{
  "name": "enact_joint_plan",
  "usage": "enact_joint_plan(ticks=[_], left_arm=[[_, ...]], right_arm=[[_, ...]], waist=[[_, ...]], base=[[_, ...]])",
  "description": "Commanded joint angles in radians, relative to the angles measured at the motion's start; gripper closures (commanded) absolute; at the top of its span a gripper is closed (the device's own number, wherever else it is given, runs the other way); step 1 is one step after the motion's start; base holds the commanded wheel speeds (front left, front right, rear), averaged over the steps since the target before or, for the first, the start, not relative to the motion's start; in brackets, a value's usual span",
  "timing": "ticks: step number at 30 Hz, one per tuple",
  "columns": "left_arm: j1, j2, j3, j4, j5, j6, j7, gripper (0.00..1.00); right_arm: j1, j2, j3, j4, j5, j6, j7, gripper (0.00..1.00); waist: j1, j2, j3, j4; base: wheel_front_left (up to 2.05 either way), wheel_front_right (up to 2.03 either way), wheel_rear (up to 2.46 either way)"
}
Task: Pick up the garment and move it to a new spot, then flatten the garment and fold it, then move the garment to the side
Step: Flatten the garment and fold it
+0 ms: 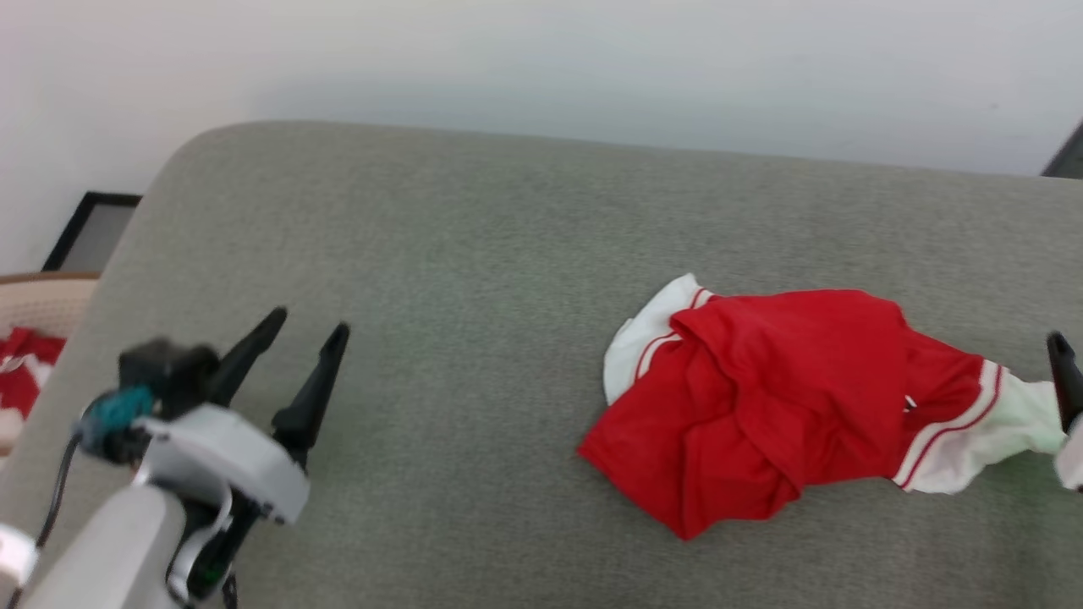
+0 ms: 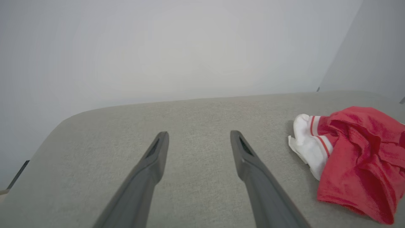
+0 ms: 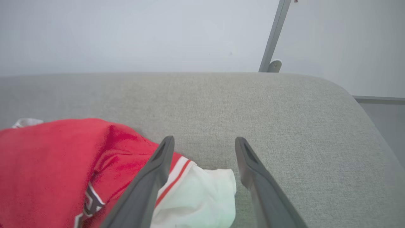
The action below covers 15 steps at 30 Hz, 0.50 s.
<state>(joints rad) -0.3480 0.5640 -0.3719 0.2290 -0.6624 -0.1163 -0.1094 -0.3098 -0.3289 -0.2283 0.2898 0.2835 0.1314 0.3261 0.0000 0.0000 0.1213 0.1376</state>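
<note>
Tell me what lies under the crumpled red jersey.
The red jersey rests bunched on the grey upholstered surface, which shows all around it. Its own folds cover the patch directly beneath, so whether anything else lies there cannot be told.

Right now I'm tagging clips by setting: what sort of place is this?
Probably an indoor room set up for folding clothes: a grey fabric-covered surface against a plain white wall, a crumpled red garment on it, and what looks like a basket of red cloth beside it.
</note>
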Motion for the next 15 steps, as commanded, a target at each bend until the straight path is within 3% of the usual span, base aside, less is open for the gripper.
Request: enact_joint_plan(ticks=[1, 9, 15], left_arm=[[-0.037, 0.009, -0.018, -0.008, -0.014, -0.009, 0.028, 0.0], [-0.2, 0.057, -0.175, -0.029, -0.158, -0.014, 0.204, 0.0], [-0.329, 0.085, -0.309, -0.005, -0.273, -0.015, 0.338, 0.0]], right_arm=[[0.02, 0.025, 0.0, -0.022, 0.01, -0.001, -0.042, 0.0], [0.069, 0.116, 0.058, -0.125, -0.034, -0.001, -0.3, 0.0], [0.086, 0.184, 0.117, -0.167, -0.066, -0.001, -0.426, 0.0]], waist=[[0.0, 0.0, -0.015, -0.03], [0.0, 0.0, -0.025, -0.123], [0.0, 0.0, -0.008, -0.2]], base=[[0.0, 0.0, 0.0], [0.0, 0.0, 0.0], [0.0, 0.0, 0.0]])
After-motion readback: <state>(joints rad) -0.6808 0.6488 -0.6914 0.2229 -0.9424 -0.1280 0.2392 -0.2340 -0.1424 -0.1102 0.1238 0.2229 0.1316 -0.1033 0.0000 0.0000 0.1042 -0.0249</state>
